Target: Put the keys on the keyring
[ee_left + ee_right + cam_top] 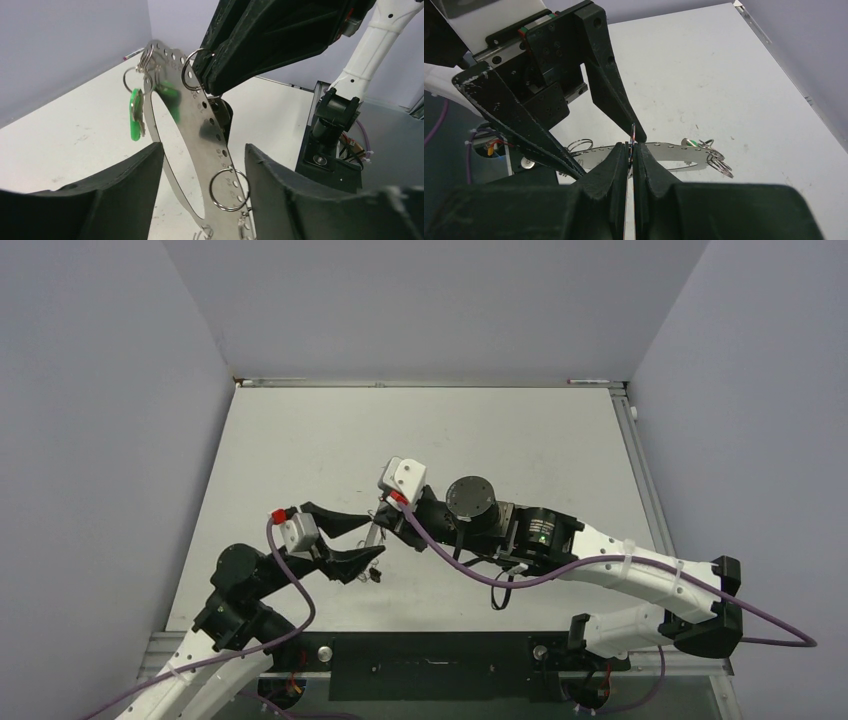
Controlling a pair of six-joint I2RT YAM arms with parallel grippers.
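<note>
Silvery metal, thin and flat: your keys hang in a small bunch from a little ring at the upper end of a curved perforated plate. One of them has a bright green cover over its head (the green is also mirrored on the plate beside it). That end of the plate is up in the air above the pale tabletop, between the two arms.

Your right end effector is clenched, fingers pressed together. In the left wrist view it appears to pinch the keyring, a split ring threaded through a hole at the plate's edge. Your left end effector is released. Its two dark fingers stand apart on either side of the plate, and neither visibly grips it. Another split ring sits lower on the plate, just beside one of those fingers.

You cannot count the keys, because they overlap and the green cover hides part of them. From the right wrist, the fingers cover the pinch point, and only a thin edge with a red glint shows between them. The plate's lower end is cut off by the bottom of the left wrist view. From overhead the whole assembly is only a small glint between the end effectors.
</note>
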